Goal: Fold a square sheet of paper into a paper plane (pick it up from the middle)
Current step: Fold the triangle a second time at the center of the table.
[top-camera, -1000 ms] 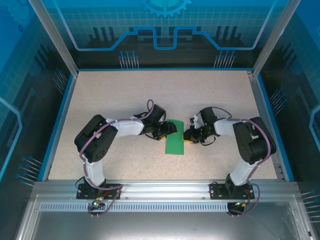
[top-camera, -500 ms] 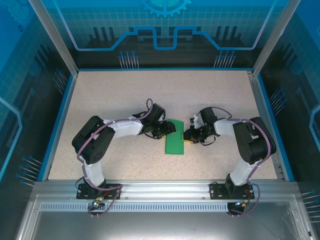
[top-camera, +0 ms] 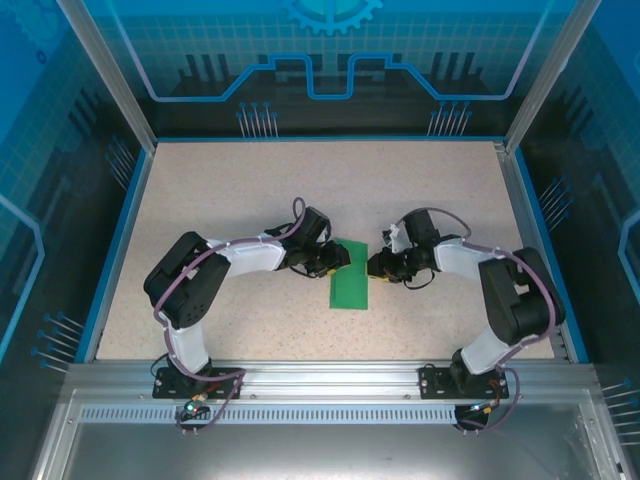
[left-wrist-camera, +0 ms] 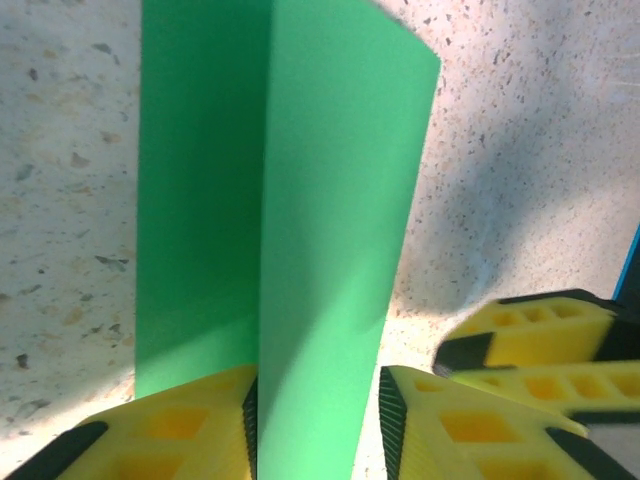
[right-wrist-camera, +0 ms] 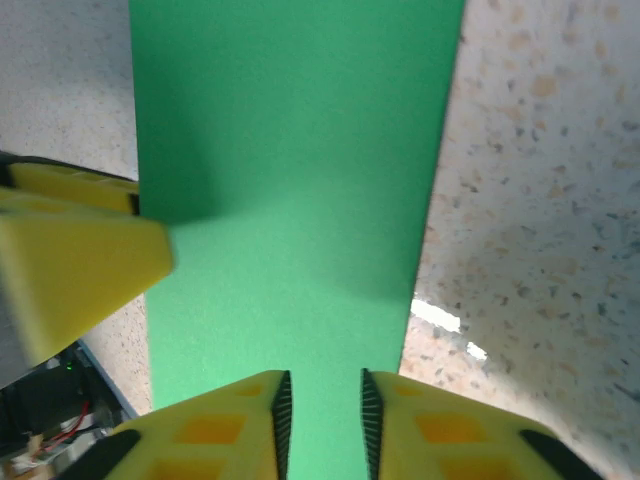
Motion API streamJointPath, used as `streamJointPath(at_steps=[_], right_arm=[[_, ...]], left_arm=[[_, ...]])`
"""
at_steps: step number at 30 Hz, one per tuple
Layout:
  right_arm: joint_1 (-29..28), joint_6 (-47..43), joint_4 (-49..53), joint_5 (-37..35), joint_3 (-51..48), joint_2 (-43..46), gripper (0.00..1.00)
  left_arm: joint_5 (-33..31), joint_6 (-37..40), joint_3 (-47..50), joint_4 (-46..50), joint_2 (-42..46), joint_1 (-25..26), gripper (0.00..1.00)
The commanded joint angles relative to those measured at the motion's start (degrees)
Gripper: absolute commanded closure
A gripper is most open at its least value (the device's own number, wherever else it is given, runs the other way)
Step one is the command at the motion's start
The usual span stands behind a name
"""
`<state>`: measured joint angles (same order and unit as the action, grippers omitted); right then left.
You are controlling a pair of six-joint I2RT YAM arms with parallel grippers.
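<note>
Green paper (top-camera: 350,290) btwn L hand (top-camera: 343,257), R hand (top-camera: 374,267).

Plain bright green narrow strip of paper (top-camera: 351,286) on a beige tabletop (top-camera: 250,190) speckled dark. Left gripper (left-wrist-camera: 318,400) and right gripper (right-wrist-camera: 325,400): yellow fingers (left-wrist-camera: 480,430), black pads (right-wrist-camera: 283,408). Arms (top-camera: 255,255) white and black. Back wall (top-camera: 330,50) blue, grid-patterned.

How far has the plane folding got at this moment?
Early. Done: the paper is a narrow strip, so a first lengthwise fold is in. In hand: the left tool straddles a raised flap of it with jaws apart, and the right tool sits at the opposite edge, jaws also apart. Left: the nose and wing folds, as there is no pointed dart shape yet.
</note>
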<state>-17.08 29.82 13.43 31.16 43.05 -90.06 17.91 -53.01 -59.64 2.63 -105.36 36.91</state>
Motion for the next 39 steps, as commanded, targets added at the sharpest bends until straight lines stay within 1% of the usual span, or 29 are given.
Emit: streamJointPath(at_steps=[1, 3, 5, 10, 13, 15, 17, 20, 26, 31, 39], right_arm=[[-3.0, -2.7, 4.5, -6.3, -1.0, 5.8, 0.67], [-6.5, -3.1, 5.4, -11.4, -2.0, 8.9, 0.64], [-11.0, -3.3, 6.0, -17.1, -2.8, 11.9, 0.6], [-24.5, -2.7, 5.7, -32.7, -4.6, 18.2, 0.51], [-32.0, -3.6, 5.5, -41.8, -5.0, 20.3, 0.44], [-35.8, -4.3, 5.3, -45.8, -4.9, 20.8, 0.41], [-38.6, -5.0, 5.0, -48.0, -4.7, 20.7, 0.39], [-42.0, -6.1, 4.8, -50.5, -3.6, 19.1, 0.36], [-46.9, -6.5, 6.0, -56.3, 0.1, 12.6, 0.36], [-48.6, -5.7, 6.3, -59.4, 1.8, 8.7, 0.38], [-49.7, -4.9, 7.9, -62.4, 4.0, 4.8, 0.51]], left_arm=[[2.1, -1.1, 0.7, -1.5, 0.1, -0.3, 0.68], [2.2, -1.1, 0.6, -1.3, 0.1, -0.4, 0.73], [2.2, -1.1, 0.5, -1.0, 0.1, -0.5, 0.74], [1.9, -1.2, 0.5, -0.3, 0.3, -0.6, 0.78], [2.1, -1.4, 0.2, -0.3, 0.1, -0.6, 0.79], [2.2, -1.5, 0.1, -0.2, 0.1, -0.6, 0.81], [2.2, -1.6, -0.1, 0.0, 0.2, -0.6, 0.82], [2.2, -1.7, -0.1, 0.2, 0.3, -0.6, 0.82], [2.2, -1.8, -0.3, 0.5, 0.2, -0.6, 0.83], [2.3, -1.9, -0.2, 0.5, 0.2, -0.6, 0.83], [2.3, -1.8, -0.2, 0.7, 0.3, -0.6, 0.83]])
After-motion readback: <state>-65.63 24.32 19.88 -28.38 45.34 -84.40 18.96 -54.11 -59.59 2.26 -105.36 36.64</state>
